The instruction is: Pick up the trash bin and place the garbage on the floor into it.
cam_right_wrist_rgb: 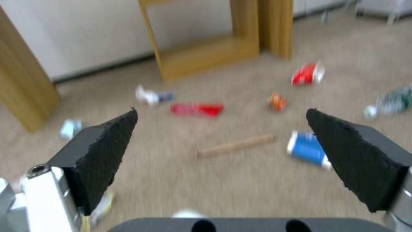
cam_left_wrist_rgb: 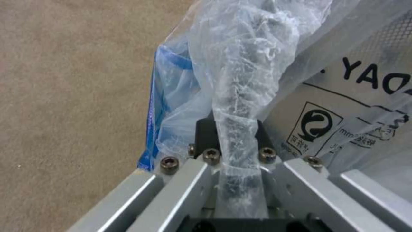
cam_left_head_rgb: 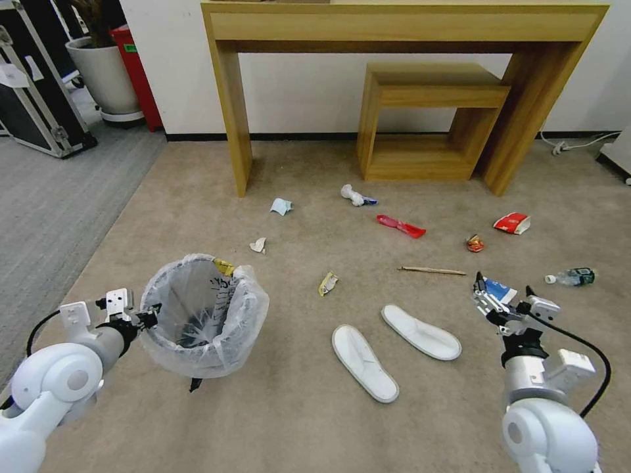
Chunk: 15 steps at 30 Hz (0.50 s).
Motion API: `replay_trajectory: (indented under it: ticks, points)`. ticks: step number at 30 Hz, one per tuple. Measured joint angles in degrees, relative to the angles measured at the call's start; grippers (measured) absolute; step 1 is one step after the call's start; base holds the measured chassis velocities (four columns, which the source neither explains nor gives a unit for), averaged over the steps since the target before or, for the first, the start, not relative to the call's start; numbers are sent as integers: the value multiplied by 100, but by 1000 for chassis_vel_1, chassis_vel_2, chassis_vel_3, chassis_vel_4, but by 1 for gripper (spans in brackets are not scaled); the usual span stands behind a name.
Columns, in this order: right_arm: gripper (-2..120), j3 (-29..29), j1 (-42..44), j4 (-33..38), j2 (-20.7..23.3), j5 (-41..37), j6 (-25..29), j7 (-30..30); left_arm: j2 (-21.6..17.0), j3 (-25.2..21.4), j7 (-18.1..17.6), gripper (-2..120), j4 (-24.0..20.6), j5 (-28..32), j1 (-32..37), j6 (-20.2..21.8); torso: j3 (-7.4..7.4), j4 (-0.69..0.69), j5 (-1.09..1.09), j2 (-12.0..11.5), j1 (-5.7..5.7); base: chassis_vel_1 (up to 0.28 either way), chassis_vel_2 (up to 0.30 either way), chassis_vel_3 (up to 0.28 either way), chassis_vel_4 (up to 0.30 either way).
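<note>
Your holdings, item by item:

Left gripper (cam_left_head_rgb: 146, 318): clamped on the rim of the small round dark trash bin lined with crinkly translucent white plastic (cam_left_head_rgb: 205, 315), which you carry at your left side with its mouth open upward. The left wrist view shows a rope of bunched liner pinched between the black pads (cam_left_wrist_rgb: 206, 133) (whether the hard rim sits inside that pinch is hard to tell). Judge the hold with care: the film is thin and slippery, and it could creep or tear if it alone bears the load. The bin itself looks light.

Right gripper (cam_left_head_rgb: 503, 297): spread wide and empty, hovering well above the carpet.

Garbage on the floor, all apart from the bin:
- Blue-and-white carton: light and crushable; take it across its narrow faces.
- Thin wooden stick (cam_left_head_rgb: 432, 270): stiff, lies flat; pinch it mid-length.
- Two flat white slippers (cam_left_head_rgb: 392, 347): soft and floppy; take an edge.
- Clear plastic bottle with green label (cam_left_head_rgb: 570, 277): smooth and apt to roll; grip the waist.
- Red wrapper (cam_left_head_rgb: 401, 226) and crumpled white paper (cam_left_head_rgb: 355, 195): weightless, yielding anywhere.
- Red-and-white paper cup (cam_left_head_rgb: 512, 223): lying on its side, easily flattened.
</note>
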<state>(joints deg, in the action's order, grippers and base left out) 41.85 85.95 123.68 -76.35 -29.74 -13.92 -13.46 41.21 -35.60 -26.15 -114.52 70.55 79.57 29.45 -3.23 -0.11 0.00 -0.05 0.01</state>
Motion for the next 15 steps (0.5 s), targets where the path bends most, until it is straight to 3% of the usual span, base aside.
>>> replay_trajectory:
  ticks: [2, 5, 8, 15]
  points:
    - [100, -3, -12, -1, 95, -133, -223, -69, 3, 34, 0, 0, 9, -9, -34, -2, 0, 0, 0, 0, 0, 0, 0, 0, 0]
    - [100, -108, -36, 9, 538, -762, -1143, -372, 43, 71, 1, 0, 10, -61, -34, -26, 0, -1, 1, 0, 0, 0, 0, 0, 0]
    - [100, -251, -91, -79, 875, -1230, -1573, -702, 69, 79, 2, 0, 5, -90, -19, -44, 0, 0, -1, 0, 0, 0, 0, 0, 0]
    - [100, -873, -446, -777, 1807, -1971, -1948, -1024, 146, -5, 2, 0, -58, -139, 126, -52, 0, -1, 1, 0, 0, 0, 0, 0, 0]
